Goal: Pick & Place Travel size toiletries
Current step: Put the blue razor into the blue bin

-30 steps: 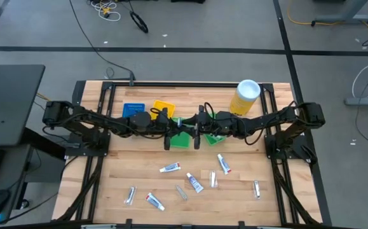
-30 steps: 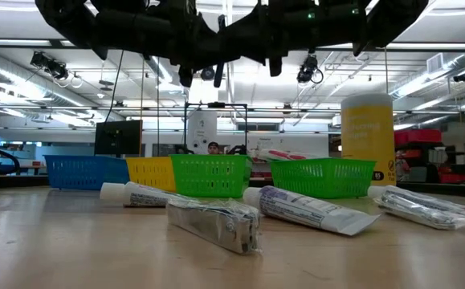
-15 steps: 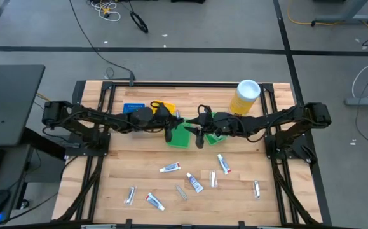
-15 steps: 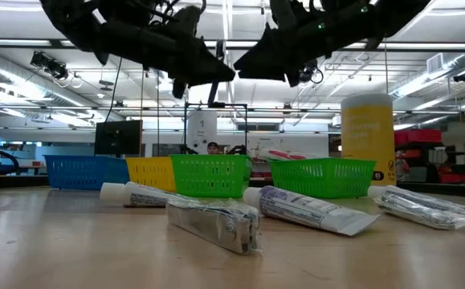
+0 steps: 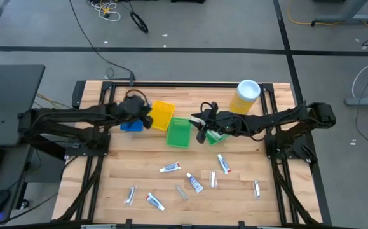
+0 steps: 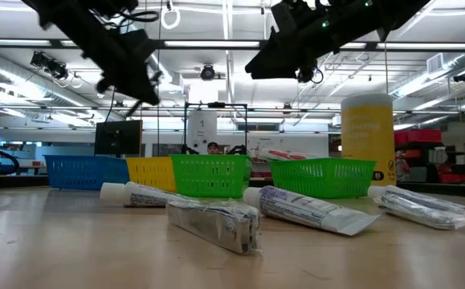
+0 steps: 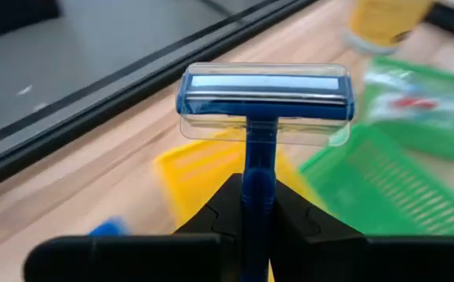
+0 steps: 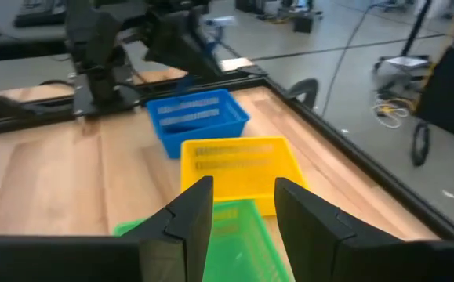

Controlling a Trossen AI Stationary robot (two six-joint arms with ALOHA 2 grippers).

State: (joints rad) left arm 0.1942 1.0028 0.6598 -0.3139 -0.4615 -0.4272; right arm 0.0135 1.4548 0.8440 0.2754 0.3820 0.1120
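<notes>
The left tool [image 7: 256,205] has swung back over the blue bin [image 5: 131,125], clenched on a blue razor [image 7: 264,100] with clear-capped head; the right tool [image 8: 238,205], released, hovers over the green bins [image 5: 178,132].

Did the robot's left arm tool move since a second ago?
Yes. The left tool pulled back toward its own side, away from the bright green plastic bin, and now sits by the small blue plastic bin, holding the dark blue razor.

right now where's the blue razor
The blue razor is clamped by its handle in the left gripper, held in the air above the blue bin and the yellow bin near the table's far left.
</notes>
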